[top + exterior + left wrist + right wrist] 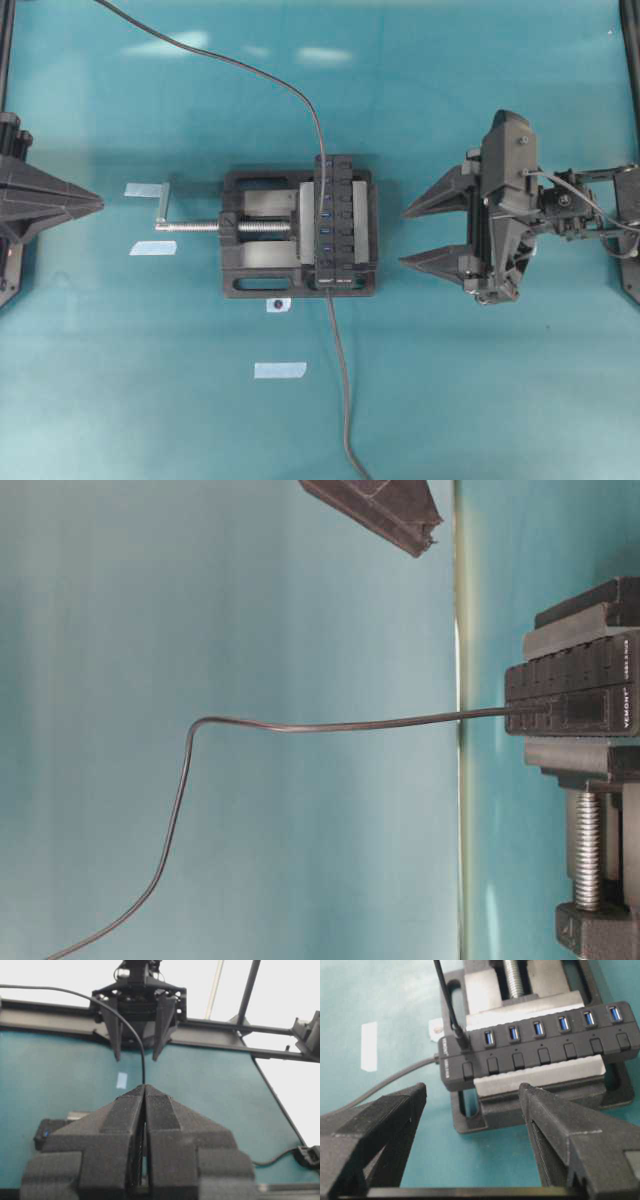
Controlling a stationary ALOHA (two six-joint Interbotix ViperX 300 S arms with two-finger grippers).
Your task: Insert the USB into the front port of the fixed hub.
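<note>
Already the USB [462,1041] sits plugged into the end slot of the hub [540,1050], its thin cable [445,995] rising away from it, while the other blue slots along the bar show no plugs. A second dark lead [395,1077] leaves the hub's short end just beside that slot. The hub lies clamped between the grey jaws of a black vise [255,235] in the middle of the teal counter [480,400], the vise's silver screw handle [165,207] pointing toward the left arm. The right claw [437,233] hangs near the vise on its right side, fingers spread wide and apart from the hub, gripping nothing. The left claw [100,204] sits well away at the left edge, its two fingers pressed together with nothing between them. A few pale tape strips [280,370] lie flat on the counter around the vise.
</note>
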